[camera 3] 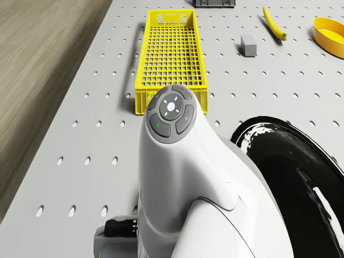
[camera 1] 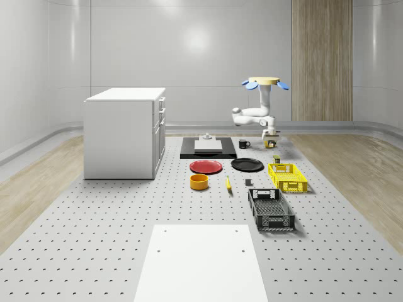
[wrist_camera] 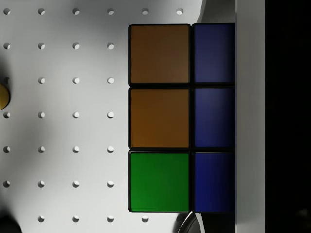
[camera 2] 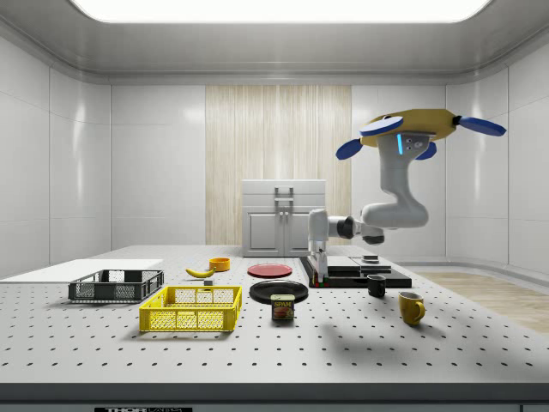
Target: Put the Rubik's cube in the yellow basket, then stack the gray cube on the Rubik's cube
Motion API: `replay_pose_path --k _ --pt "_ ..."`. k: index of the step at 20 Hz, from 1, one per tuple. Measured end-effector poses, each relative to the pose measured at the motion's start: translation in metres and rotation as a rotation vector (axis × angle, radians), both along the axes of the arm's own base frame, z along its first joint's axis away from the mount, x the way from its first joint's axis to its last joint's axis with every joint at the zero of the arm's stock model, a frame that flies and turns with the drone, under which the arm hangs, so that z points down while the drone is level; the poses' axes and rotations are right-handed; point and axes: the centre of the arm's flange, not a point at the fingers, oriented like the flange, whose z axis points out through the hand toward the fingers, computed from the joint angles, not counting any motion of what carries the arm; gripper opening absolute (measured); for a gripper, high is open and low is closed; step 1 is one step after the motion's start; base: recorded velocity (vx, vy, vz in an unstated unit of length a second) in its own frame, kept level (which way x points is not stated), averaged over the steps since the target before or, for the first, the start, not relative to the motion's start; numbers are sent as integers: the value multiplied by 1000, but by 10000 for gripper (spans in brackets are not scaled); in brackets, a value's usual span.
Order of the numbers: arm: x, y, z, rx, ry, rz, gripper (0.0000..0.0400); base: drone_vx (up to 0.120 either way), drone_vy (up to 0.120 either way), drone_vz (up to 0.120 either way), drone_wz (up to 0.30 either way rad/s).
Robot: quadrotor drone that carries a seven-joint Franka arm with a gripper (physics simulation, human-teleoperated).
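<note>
My gripper (camera 2: 316,276) is shut on the Rubik's cube (camera 2: 314,281) and holds it a little above the table. The wrist view has the cube (wrist_camera: 160,116) close up, with orange, green and blue tiles, and one pale finger (wrist_camera: 250,116) across its side. The drone (camera 1: 266,82) hovers over the table's far right part, its arm bent down to the gripper (camera 1: 271,139). The yellow basket (camera 1: 288,177) lies nearer the whole-scene camera than the gripper and holds nothing. The gray cube (camera 1: 248,182) sits on the table at the whole-scene view's left of that basket (camera 3: 169,51).
Around the gripper stand a can (camera 2: 283,306), a yellow mug (camera 2: 412,306) and a black mug (camera 2: 376,285). A black plate (camera 1: 247,164), red plate (camera 1: 206,166), orange bowl (camera 1: 199,181), banana (camera 1: 228,183) and black basket (camera 1: 271,209) lie mid-table. A white cabinet (camera 1: 124,132) stands far left.
</note>
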Motion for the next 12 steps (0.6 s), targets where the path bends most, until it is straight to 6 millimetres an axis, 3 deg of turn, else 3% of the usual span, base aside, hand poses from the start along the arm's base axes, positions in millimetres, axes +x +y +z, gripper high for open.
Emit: replay_pose_path --k 6,8,12 --pt "0 0 0 0 0 0 325 120 0 0 0" --pt "0 0 0 0 0 0 325 120 100 0 0" --pt "0 0 0 0 0 0 325 120 10 0 0"
